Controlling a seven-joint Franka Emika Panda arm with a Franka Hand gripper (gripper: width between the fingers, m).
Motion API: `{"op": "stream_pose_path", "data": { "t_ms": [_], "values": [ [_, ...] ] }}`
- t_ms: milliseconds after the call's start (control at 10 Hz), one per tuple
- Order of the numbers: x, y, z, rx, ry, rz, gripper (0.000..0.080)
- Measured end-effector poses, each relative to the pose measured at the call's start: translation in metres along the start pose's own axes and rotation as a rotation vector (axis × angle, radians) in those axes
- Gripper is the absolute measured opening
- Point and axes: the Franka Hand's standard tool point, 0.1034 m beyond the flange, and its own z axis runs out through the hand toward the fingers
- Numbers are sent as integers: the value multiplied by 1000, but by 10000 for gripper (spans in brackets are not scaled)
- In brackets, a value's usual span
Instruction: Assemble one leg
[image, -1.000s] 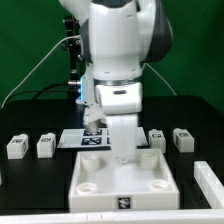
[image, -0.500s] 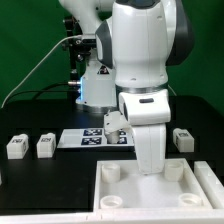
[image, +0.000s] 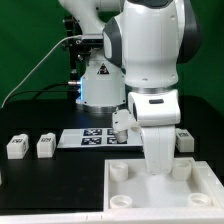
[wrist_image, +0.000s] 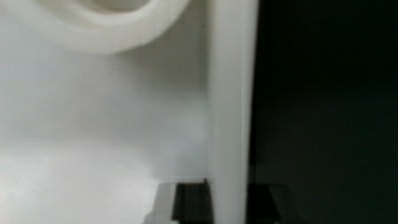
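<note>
Item: leg, white plastic, three in view on the black desk, none held. First leg: a small oblong block with a black-and-white square marker on its top side, resting on the desk close to the edge at the exterior view's left. Second leg: same form and marker, just beside the first but not touching it, on the side nearer the desk's middle. Third leg: same white block, set toward the edge at the exterior view's right, partly hidden behind the arm, so its marker is only partly legible. Associated piece: panel, large, flat and white with a raised rim and round corner sockets, lying at the desk's front corner on the exterior view's right, well apart from the first two legs. Marker board: thin and white with a row of tags, flat on the desk's middle between the pair of legs and the arm. Gripper: lowered vertically onto the panel's rear rim. In the wrist view (blurred) the gripper has a dark pad on either side of the upright rim of the panel, both pads against it, so the claw reads as clamped on that rim. One socket and the dark desk beyond the rim also show there.
</note>
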Motion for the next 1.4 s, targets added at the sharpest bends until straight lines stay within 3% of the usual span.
{"op": "stream_pose_path", "data": {
  "t_ms": [200,300,400,600,700,800,1000,1400],
  "values": [
    [0,0,0,-10,3,1,61],
    [-1,0,1,-9,3,2,131],
    [-1,0,1,-9,3,3,131],
    [-1,0,1,-9,3,4,514],
    [-2,0,1,-9,3,4,514],
    [-2,0,1,-9,3,5,607],
    [-3,0,1,-9,3,6,647],
    [-3,0,1,-9,3,8,648]
  ]
}}
